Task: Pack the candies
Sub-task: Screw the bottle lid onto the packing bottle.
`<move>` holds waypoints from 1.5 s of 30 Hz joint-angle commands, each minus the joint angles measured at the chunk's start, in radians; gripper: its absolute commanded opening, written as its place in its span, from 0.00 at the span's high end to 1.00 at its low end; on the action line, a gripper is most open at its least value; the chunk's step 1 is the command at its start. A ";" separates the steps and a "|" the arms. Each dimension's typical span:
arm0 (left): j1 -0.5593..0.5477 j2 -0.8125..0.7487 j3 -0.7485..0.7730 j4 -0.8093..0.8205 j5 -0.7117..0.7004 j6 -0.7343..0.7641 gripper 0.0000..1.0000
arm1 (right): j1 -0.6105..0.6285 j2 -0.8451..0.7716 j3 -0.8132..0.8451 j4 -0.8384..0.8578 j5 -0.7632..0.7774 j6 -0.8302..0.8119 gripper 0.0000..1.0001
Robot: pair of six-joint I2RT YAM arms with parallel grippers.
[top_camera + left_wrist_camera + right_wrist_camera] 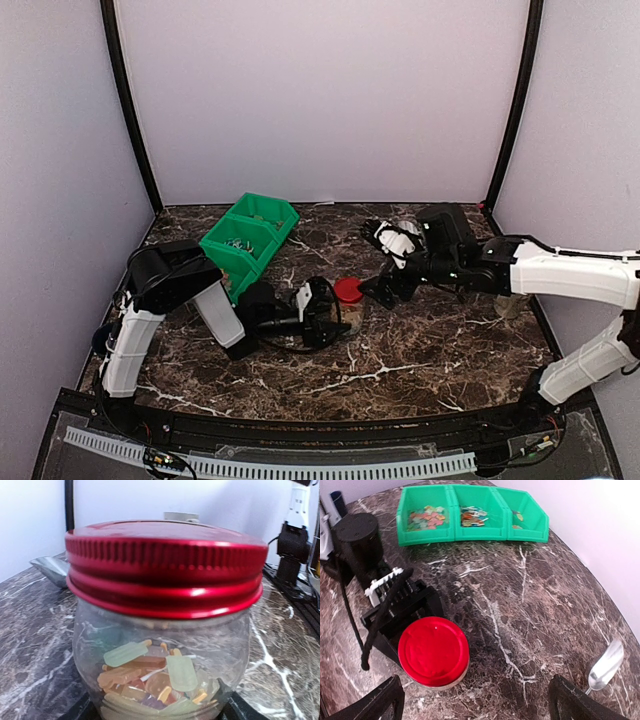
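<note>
Several small candies [150, 672], green, orange and tan, are contained in the clear glass jar [160, 640], capped by a red metal lid [165, 565] and clamped by the left tool [338, 316]. The right tool [384, 288] is held spread open above. The jar is only partly filled; more lie in the far green plastic bins [470, 515].

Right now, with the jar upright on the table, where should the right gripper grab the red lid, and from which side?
Take the red lid by its ribbed side band, bringing the open right gripper straight down over it. The lid is round, its flat top faces up, and the left gripper holds the jar by its glass body below.
</note>
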 commanded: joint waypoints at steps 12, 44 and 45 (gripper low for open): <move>-0.007 0.012 -0.026 -0.102 0.347 -0.007 0.32 | -0.004 0.129 0.026 -0.029 -0.499 -0.305 0.09; -0.007 0.018 -0.005 -0.139 0.367 -0.003 0.32 | -0.016 0.160 -0.004 0.061 -0.505 -0.282 0.25; -0.008 0.018 -0.005 -0.139 0.367 -0.004 0.32 | -0.016 0.160 -0.007 0.063 -0.504 -0.281 0.25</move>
